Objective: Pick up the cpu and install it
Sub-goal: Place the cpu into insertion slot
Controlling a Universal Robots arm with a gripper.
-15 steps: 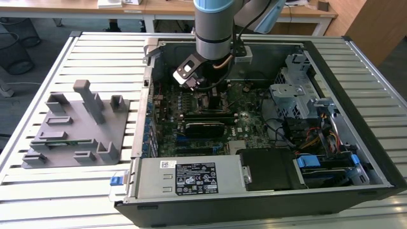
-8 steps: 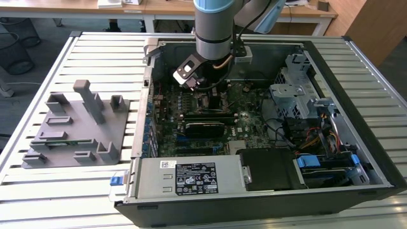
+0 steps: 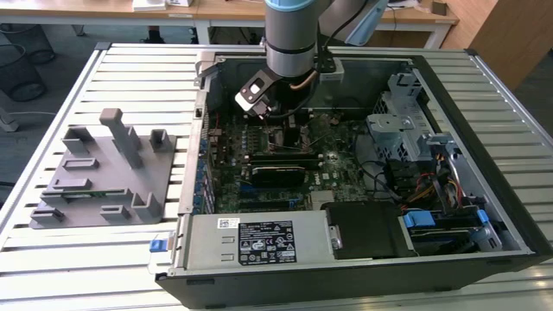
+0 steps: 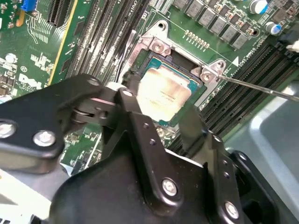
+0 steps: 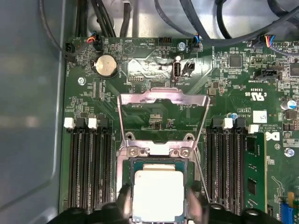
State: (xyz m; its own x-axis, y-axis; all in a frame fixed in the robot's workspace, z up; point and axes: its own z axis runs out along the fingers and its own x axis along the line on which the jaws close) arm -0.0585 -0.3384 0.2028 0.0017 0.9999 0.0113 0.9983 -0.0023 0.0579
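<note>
Sitting flat and lid-up in the socket point(image 5: 140, 151), the cpu point(image 5: 158, 193) is a small square chip. It has a pale silver-grey metal lid with rounded corners, ringed by a thin green rim. In the second wrist view the lid has a dull, faintly tan sheen.

Being square, it has no long axis. Its edges run parallel to the socket frame and to the slots point(image 5: 88, 163) that flank the socket on both sides. The lid faces straight up off the board point(image 5: 224, 93).

The plate point(image 5: 162, 97) stands swung open, clear of the chip, and a thin lever point(image 4: 261, 88) sticks out beside the socket.

In the exterior view the arm point(image 3: 289, 39) comes straight down from the top centre of the frame. Its wrist is upright and it reaches into the upper middle of the open case point(image 3: 484, 194). The jaws point down at the board and straddle the cpu. In both wrist views one black finger stands beside each of two opposite edges, part open around the chip.

The case lies on a slatted worktop point(image 3: 87, 259). A grey fixture point(image 3: 103, 175) sits at the frame's left, well apart from the arm.
</note>
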